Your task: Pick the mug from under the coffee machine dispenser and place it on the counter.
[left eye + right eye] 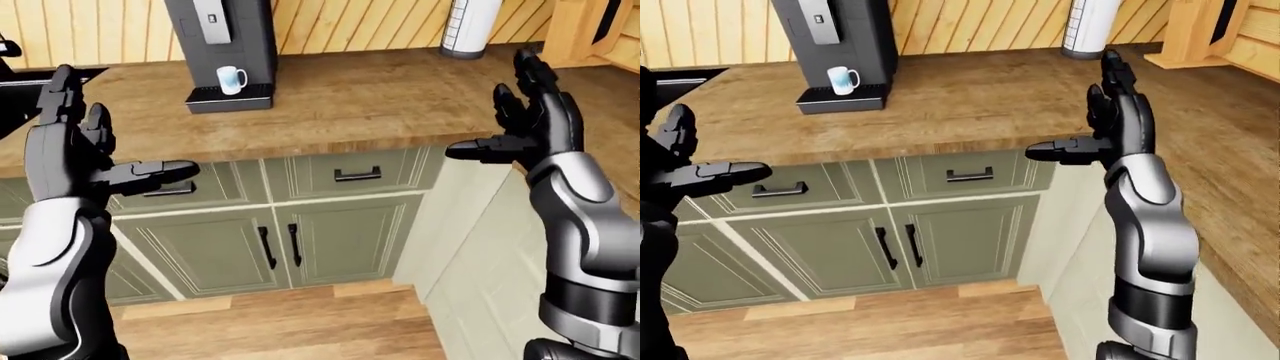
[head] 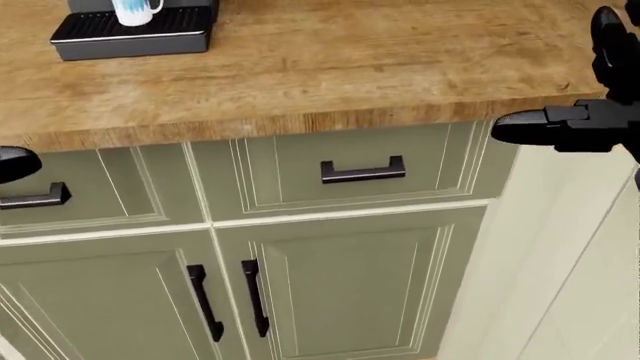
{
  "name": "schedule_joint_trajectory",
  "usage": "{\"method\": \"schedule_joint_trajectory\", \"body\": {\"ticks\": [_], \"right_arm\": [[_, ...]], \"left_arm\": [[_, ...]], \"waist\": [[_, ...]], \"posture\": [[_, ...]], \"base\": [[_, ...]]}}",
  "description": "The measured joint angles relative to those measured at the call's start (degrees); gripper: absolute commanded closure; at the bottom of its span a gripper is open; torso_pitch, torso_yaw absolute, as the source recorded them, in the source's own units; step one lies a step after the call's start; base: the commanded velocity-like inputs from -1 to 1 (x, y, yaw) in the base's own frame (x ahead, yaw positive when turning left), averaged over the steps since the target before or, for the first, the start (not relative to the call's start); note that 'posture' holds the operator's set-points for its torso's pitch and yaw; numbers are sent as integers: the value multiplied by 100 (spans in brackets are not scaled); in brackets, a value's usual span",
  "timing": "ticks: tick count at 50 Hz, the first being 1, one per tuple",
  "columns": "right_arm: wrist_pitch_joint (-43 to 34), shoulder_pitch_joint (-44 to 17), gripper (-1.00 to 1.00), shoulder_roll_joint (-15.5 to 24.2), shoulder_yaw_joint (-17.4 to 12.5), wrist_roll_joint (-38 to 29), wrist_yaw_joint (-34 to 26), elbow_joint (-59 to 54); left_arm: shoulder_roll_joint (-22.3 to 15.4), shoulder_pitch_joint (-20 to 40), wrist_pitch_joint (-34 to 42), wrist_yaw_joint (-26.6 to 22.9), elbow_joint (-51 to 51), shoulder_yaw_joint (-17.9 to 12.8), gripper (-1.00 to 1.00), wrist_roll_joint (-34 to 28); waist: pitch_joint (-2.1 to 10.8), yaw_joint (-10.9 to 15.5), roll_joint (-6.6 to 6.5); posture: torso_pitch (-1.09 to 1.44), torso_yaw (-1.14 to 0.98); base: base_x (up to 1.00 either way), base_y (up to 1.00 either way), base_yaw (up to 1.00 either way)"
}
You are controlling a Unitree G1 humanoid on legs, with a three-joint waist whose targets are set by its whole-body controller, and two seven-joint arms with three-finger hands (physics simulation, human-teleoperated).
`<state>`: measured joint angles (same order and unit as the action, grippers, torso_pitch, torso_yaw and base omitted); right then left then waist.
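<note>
A white mug (image 1: 231, 79) with a blue pattern outside stands on the drip tray (image 1: 229, 97) of a dark grey coffee machine (image 1: 220, 30), at the top left of the wooden counter (image 1: 380, 105). The mug also shows at the top left of the head view (image 2: 135, 10). My left hand (image 1: 95, 146) is open and empty, raised at the left, well short of the mug. My right hand (image 1: 515, 112) is open and empty, raised at the right over the counter's corner.
Green cabinet drawers and doors (image 1: 300, 240) with black handles lie below the counter. A white cylinder (image 1: 470, 28) stands at the top right by the wooden wall. A black cooktop edge (image 1: 30, 79) shows at the far left. Wooden floor (image 1: 280, 322) lies below.
</note>
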<state>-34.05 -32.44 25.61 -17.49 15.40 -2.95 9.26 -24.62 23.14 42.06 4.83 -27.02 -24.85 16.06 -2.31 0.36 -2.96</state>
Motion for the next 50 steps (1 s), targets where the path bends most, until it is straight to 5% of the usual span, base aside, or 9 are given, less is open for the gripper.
{"method": "schedule_joint_trajectory", "body": {"ticks": [8,14,21,27,33,40,46,50], "right_arm": [[83,-118,-100,84,-102,-15,27,82],[2,-31,-100,84,-166,-60,72,-73],[62,-108,-100,70,-139,-36,60,46],[-73,-65,-100,34,-10,26,9,-2],[-7,-117,-100,75,-98,15,43,183],[-58,-15,-100,79,-164,-46,77,11],[-2,-94,-100,94,-140,-32,51,89],[-42,-35,-100,7,0,11,6,64]], "left_arm": [[-33,91,-63,-14,-85,2,-100,28],[-2,42,12,-58,-26,117,-100,95],[-66,95,-83,-32,-115,40,-100,71],[-52,38,6,13,21,-12,-100,32],[-75,82,-67,1,-78,-6,-100,42],[-6,43,7,-54,-20,126,-100,99],[-58,97,-67,-33,-113,41,-100,74],[-59,20,-20,7,-10,-42,-100,39]], "waist": [[47,5,573],[7,-79,432],[36,-78,-118],[7,6,83],[37,25,584],[9,-84,423],[13,-100,-154],[7,18,-91]], "posture": [[0,0],[0,0],[0,0],[0,0],[0,0],[0,0],[0,0],[0,0]], "base": [[11,5,0],[10,6,0],[10,6,0],[10,7,0],[10,6,0],[11,6,0],[10,6,0],[10,6,0]]}}
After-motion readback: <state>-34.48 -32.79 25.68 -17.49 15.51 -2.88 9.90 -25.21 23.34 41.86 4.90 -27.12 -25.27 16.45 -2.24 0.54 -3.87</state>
